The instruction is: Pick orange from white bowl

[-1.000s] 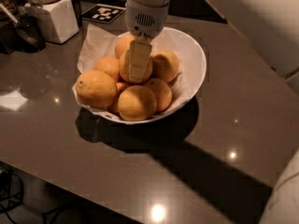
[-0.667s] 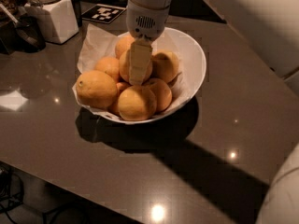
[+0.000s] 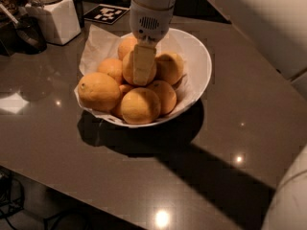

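The tool (image 3: 144, 75) sits against the top orange (image 3: 128, 67) in the middle of the white bowl (image 3: 205, 66); its width I cannot tell. Right of the rim, the surface (image 3: 249, 114) is bare.

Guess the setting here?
Probably a kitchen or break-room counter: glossy dark countertop, white bowl heaped with oranges, white jar behind. The gripper sits atop the pile.

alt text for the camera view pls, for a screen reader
The gripper reaches down into the white bowl, against the orange at the top of a pile of oranges. The paper-lined bowl sits on a dark glossy table, with a white square jar at the upper left of the view.
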`<state>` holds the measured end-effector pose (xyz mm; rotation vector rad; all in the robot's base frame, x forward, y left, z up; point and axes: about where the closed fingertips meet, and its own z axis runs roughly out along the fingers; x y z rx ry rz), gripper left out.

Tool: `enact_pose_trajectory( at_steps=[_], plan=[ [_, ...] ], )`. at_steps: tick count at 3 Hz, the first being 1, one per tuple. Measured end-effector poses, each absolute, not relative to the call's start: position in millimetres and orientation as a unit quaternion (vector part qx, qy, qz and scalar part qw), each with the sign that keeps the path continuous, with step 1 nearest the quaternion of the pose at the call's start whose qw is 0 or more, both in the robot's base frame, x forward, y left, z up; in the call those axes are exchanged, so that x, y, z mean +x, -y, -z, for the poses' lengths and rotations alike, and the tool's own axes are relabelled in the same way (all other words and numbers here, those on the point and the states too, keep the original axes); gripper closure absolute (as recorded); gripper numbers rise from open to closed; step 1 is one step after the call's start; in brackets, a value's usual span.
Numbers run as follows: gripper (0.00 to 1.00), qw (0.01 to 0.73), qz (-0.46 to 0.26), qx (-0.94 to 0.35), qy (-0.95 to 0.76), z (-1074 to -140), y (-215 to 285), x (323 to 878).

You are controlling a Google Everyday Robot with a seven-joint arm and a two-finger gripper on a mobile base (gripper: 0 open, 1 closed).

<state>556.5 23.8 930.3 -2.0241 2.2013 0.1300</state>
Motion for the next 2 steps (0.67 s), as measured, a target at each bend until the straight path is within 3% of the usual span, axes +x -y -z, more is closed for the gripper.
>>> enact_pose_trajectory(
  at_steps=[1,2],
  plan=[
    [0.90,0.074,-0.043,-0.674,-0.733,-930.3,-23.8,556.5],
    [1.00,0.126,-0.063,-0.681,-0.719,-946.9,-18.5,549.2]
  ],
)
